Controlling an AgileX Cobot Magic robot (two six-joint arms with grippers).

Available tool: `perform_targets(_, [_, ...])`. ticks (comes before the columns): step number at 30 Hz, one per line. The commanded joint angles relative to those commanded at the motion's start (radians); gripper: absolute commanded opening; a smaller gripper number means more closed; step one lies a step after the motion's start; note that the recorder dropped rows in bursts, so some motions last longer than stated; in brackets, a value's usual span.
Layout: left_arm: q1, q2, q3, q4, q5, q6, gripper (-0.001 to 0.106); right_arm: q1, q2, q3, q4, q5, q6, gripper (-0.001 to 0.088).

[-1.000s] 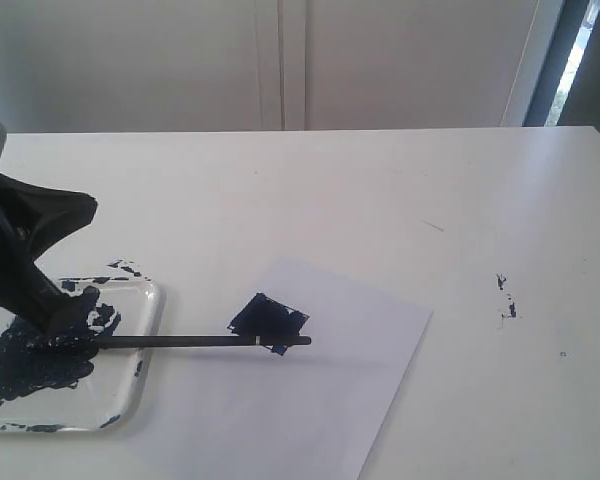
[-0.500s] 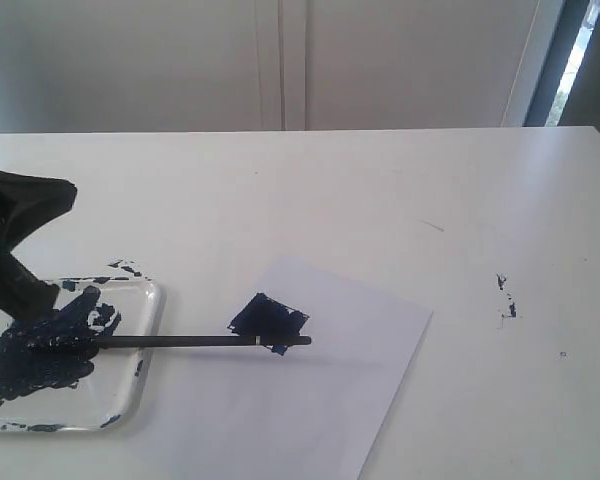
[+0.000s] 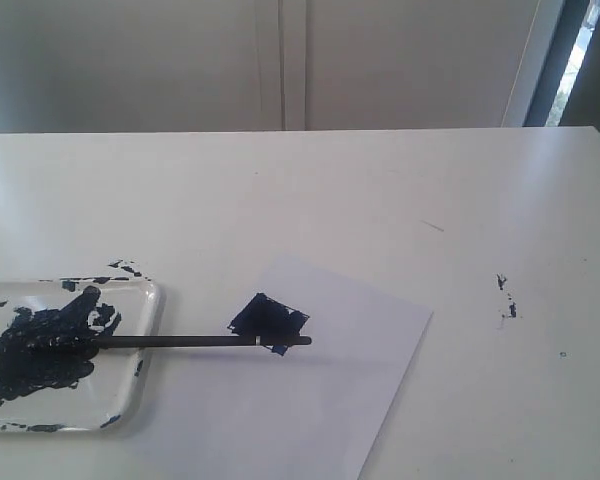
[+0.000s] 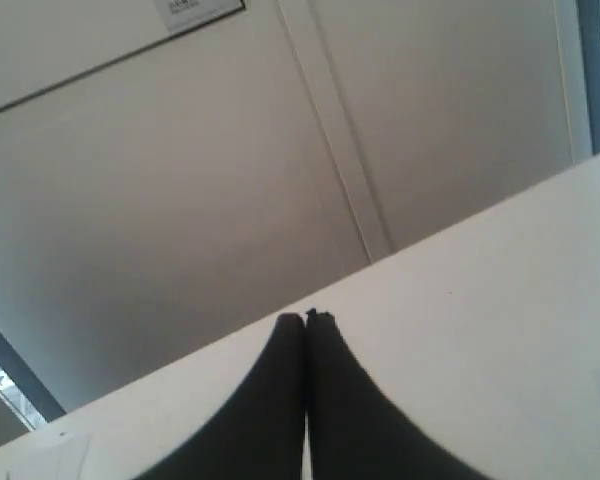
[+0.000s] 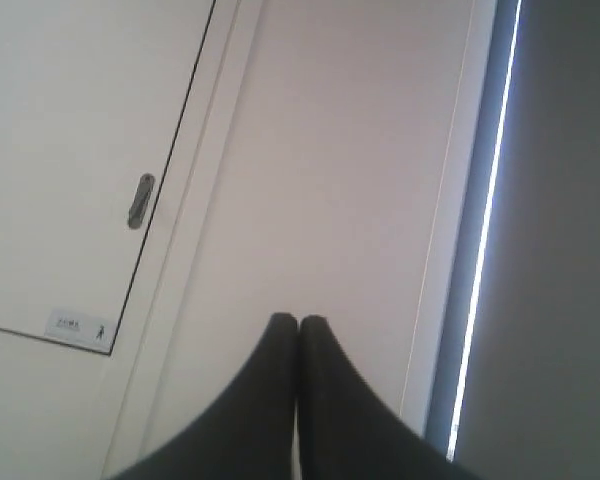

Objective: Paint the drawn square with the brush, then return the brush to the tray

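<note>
The drawn square (image 3: 268, 318) is filled dark navy and sits tilted on the white paper sheet (image 3: 310, 400). The brush (image 3: 180, 341) lies flat, its bristle end resting in the paint-smeared white tray (image 3: 148, 330) and its handle end reaching over the square's lower edge. Neither arm shows in the exterior view. My left gripper (image 4: 305, 318) is shut with nothing between its black fingers, above the bare table. My right gripper (image 5: 299, 320) is shut and empty, facing a wall and door.
Small dark paint specks (image 3: 506, 298) dot the table to the right of the paper. More specks (image 3: 128, 267) lie just behind the tray. A wall and closed doors stand behind the table's far edge.
The right arm, which stood over the tray a second ago, has drawn back leftward and left the exterior view. The brush stays lying where it was.
</note>
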Motion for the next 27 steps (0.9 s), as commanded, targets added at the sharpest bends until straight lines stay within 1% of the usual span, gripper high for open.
perform_targets(6, [0.099,-0.077,0.0,0.0,0.0,0.0,0.0,-0.001,-0.087,0.152,0.0,-0.002,0.0,0.0])
perform_targets(11, [0.184,-0.167,0.0,0.0,0.002,0.0,0.0,-0.013,-0.136,0.242,0.0,0.003,0.0,0.0])
perform_targets(13, [0.206,-0.195,0.0,0.0,0.0,0.0,0.0,-0.013,-0.155,0.274,0.0,0.001,0.0,0.0])
perform_targets(16, [0.21,-0.21,0.0,0.0,0.0,0.0,0.0,-0.011,-0.17,0.3,0.002,0.001,0.0,0.0])
perform_targets(25, [0.21,-0.213,0.003,0.0,0.0,0.0,0.0,-0.011,-0.172,0.305,0.002,0.001,0.0,0.0])
perform_targets(27, [0.212,-0.219,0.012,0.0,0.0,0.0,0.0,-0.011,-0.172,0.313,0.033,0.005,0.0,0.0])
